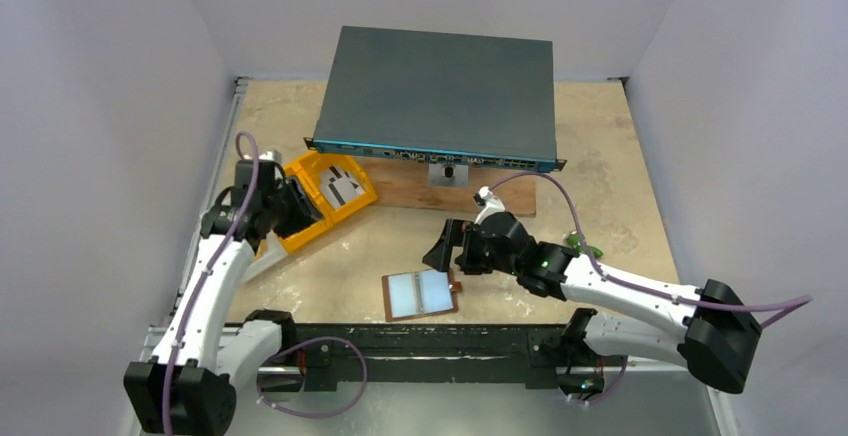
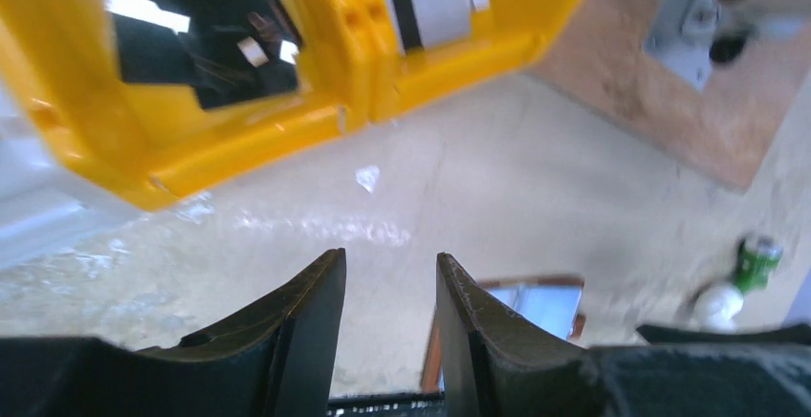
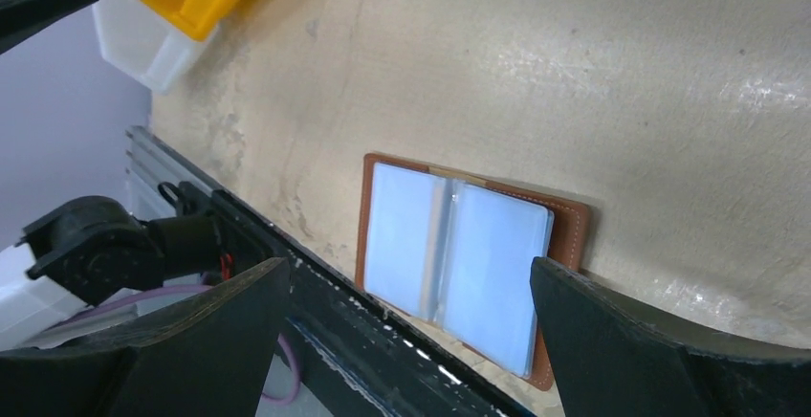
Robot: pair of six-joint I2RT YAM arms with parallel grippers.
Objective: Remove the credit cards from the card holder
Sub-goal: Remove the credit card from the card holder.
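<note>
Card holder (image 3: 493, 264) lies open near wide empty right claw (image 3: 406, 269); left claw (image 2: 390, 274) narrowly parted, empty

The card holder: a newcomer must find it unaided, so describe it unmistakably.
From the big dark grey network switch at the far side, come straight toward the near edge. There the card holder lies open and flat. Its brown leather border around pale blue clear pockets sets it apart from the yellow tray at the left.

A robotics lab cell: plain white walls (image 1: 100, 106) enclose a worn tabletop (image 1: 600, 156) carrying a rack-mount network switch (image 1: 440, 86)
</note>
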